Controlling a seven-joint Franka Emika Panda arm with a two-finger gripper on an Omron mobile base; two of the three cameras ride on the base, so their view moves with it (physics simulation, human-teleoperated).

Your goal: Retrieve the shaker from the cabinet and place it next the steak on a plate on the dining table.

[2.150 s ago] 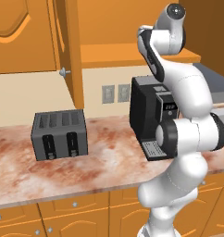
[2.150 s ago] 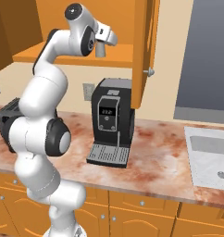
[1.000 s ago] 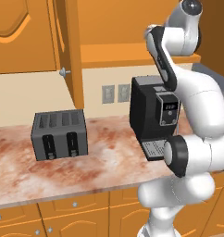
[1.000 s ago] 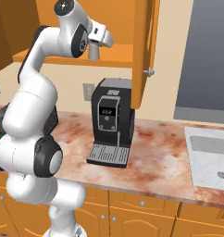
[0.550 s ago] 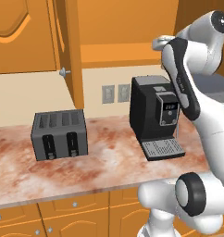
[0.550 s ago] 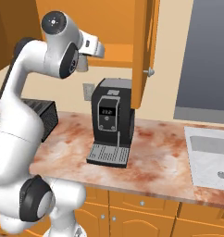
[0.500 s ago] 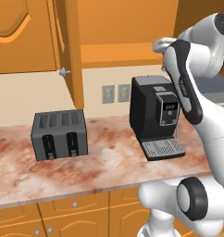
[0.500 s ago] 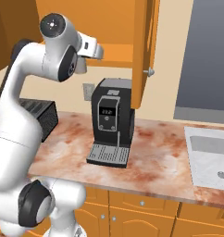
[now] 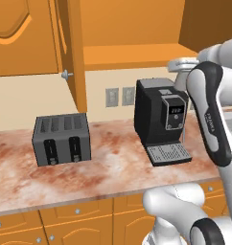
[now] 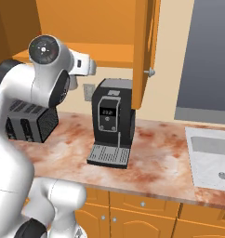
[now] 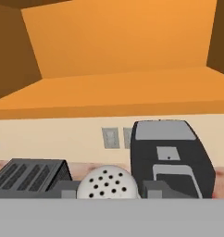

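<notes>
Since earlier, I am withdrawing from the cabinet (image 11: 118,88), gripper (image 11: 107,190) clamped on the shaker (image 11: 107,184), keeping it upright.

— What do you see on the marbled counter (image 9: 108,174)?
— You see a grey toaster (image 9: 61,139) at the left and a black coffee machine (image 9: 162,119) well apart; a sink (image 10: 212,160) lies further right.
</notes>
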